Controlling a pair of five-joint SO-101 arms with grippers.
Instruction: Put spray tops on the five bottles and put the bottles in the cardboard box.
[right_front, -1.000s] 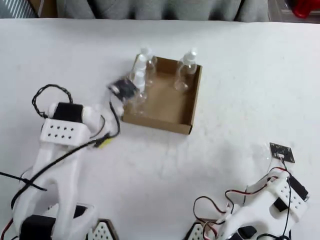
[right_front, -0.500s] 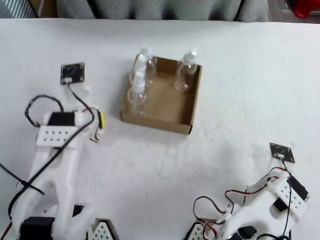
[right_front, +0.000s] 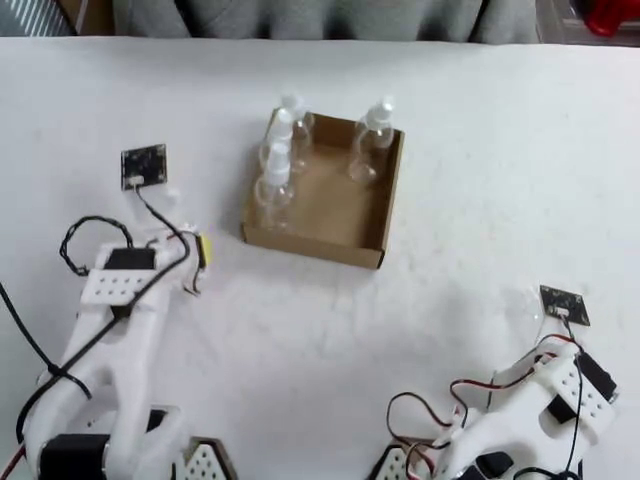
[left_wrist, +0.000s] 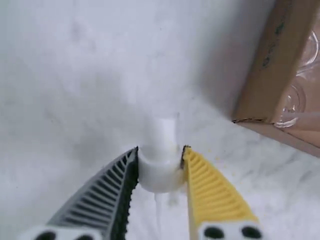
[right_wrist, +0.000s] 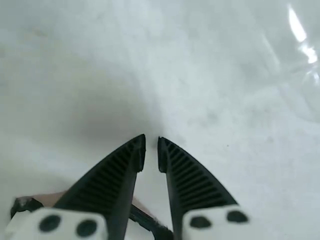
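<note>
White plastic spray top (left_wrist: 159, 167): light, rigid, probably slick.
Left gripper (left_wrist: 160, 150) pinches its collar, the safest hold, just beside the cardboard box (left_wrist: 270, 65). Right gripper (right_wrist: 151, 142) is closed on nothing.

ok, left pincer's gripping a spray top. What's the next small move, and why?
Probably lift the left pincer and carry its spray top across toward the right pincer. The cardboard box holds four capped bottles, and a faint clear shape near that pincer may be the fifth.
</note>
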